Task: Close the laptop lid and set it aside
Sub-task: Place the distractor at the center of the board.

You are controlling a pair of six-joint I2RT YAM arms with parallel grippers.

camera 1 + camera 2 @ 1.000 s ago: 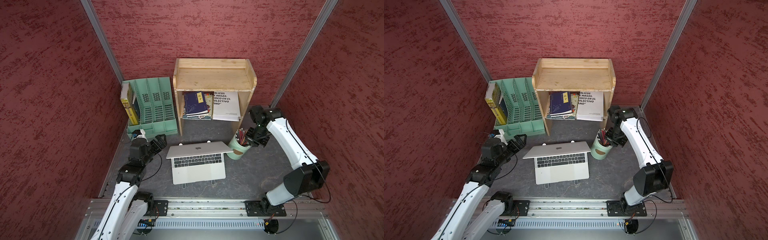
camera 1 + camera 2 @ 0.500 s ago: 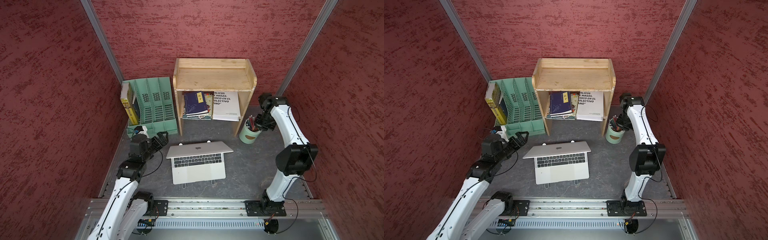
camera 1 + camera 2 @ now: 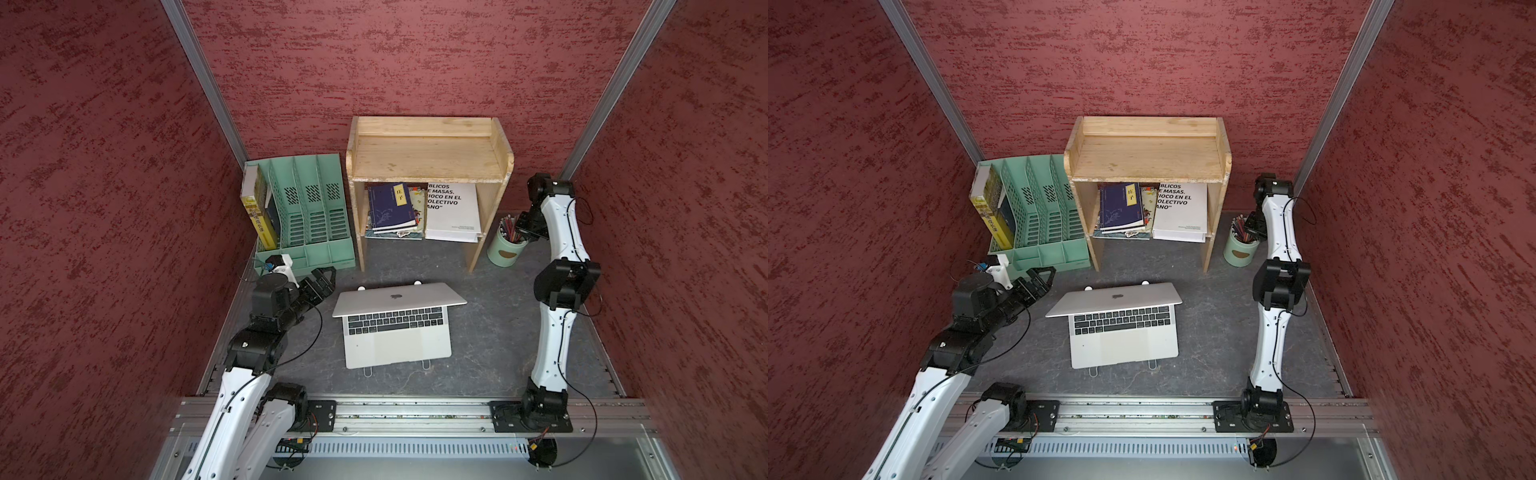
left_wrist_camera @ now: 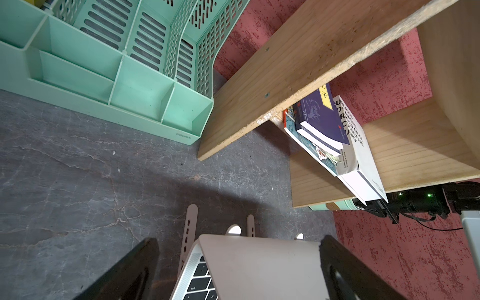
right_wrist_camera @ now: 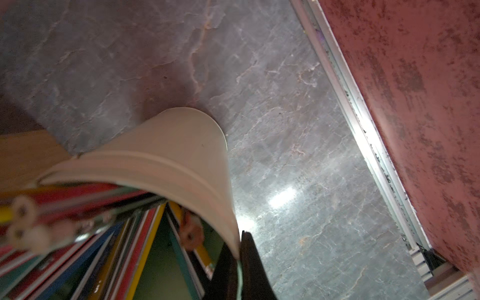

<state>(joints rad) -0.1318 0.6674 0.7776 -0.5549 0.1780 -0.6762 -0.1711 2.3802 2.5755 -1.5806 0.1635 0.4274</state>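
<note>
At table [image 3: 482, 353] centre: laptop [image 3: 397, 336], laptop lid [image 3: 399, 294] half-raised. Left gripper [image 3: 326, 280], spread wide, at lid's 9 o'clock: push top edge down slowly, evenly. Right gripper [image 5: 237, 270] clamps pencil cup [image 3: 505, 249] rim, 2 o'clock.

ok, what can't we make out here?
Screen: hidden under the lid, both top views.
White book title: cut off by the shelf, both top views.
Stand: mostly under the laptop, both top views.
Pencils in the cup: blurred, right wrist view.
</note>
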